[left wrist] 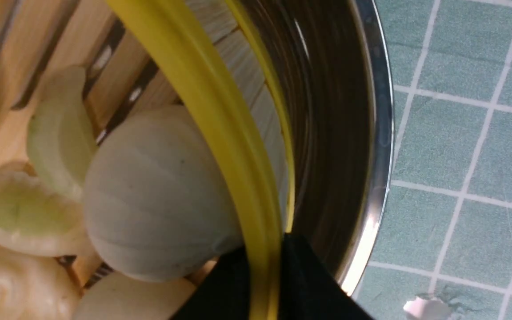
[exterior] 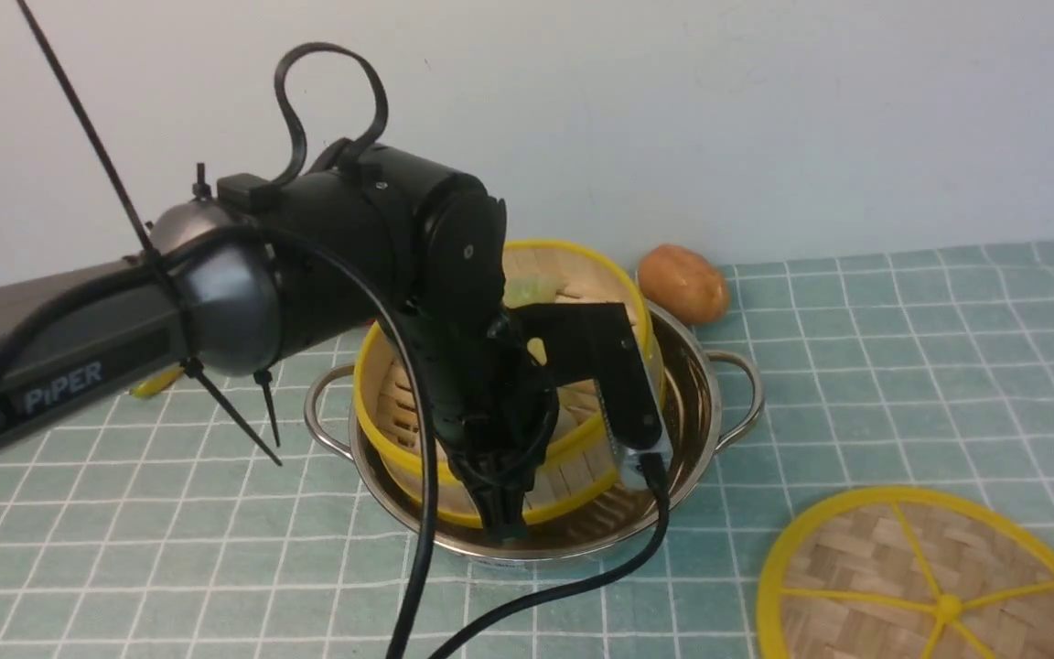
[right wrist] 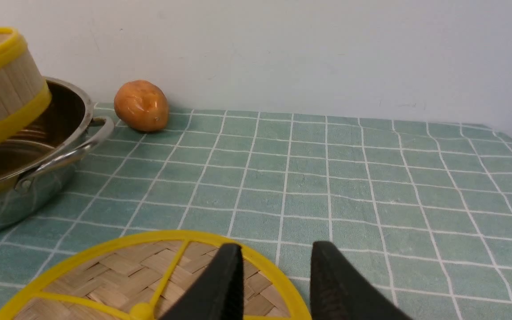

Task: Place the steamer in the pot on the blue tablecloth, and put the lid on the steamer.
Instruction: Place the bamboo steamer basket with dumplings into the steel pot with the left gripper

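Clamping steamer [exterior: 382,403] rim: L gripper [left wrist: 265,271], over/in pot [exterior: 710,412], seating unclear; R gripper [right wrist: 278,262] jaws apart, nr lid [exterior: 984,558].

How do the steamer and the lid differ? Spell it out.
The steamer is a deep basket with a slatted floor; the lid is a flat woven disc with spokes and a knob. The steamer sits tilted in the pot; the lid lies flat on the cloth. Both are round and yellow-rimmed.

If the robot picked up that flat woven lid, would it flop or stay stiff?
The lid would probably stay stiff, since its yellow rim and spokes brace the weave. It looks thin, so likely light. Its small knob may be slippery.
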